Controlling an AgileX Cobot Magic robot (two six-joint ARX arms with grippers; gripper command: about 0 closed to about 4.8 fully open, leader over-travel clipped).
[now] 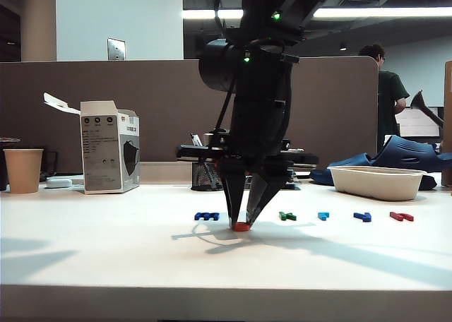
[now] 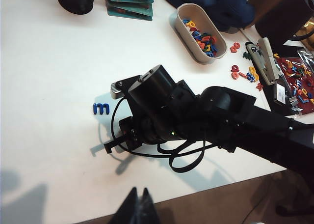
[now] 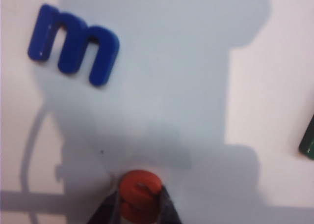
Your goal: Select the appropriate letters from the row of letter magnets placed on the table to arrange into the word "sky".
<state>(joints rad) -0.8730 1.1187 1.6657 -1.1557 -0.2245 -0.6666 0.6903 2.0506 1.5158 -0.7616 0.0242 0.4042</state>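
On the white table (image 1: 106,251), before a grey office partition, we see the orange-red letter (image 3: 141,194) pinched between the right gripper's (image 1: 242,224) narrowly parted fingers, resting on the surface slightly nearer the camera than the row. Beside it lie the dark blue m (image 3: 73,44) and the dark green letter (image 1: 287,215); light blue (image 1: 323,215), dark blue (image 1: 363,216) and dark red (image 1: 401,216) letters follow. The left gripper (image 2: 139,209) hangs closed over the table's edge, away from the letters, holding nothing.

a plain white table (image 1: 106,244) is seen. on it, a dark blue letter m (image 3: 73,44), an orange-red letter (image 3: 140,194), a dark green letter (image 1: 287,215), a light blue letter (image 1: 323,215), another dark blue letter (image 1: 363,216) and a dark red letter (image 1: 401,216) are seen. the right gripper (image 1: 245,219) and the left gripper (image 2: 137,207) are black. a tan paper cup (image 1: 23,170) is seen.
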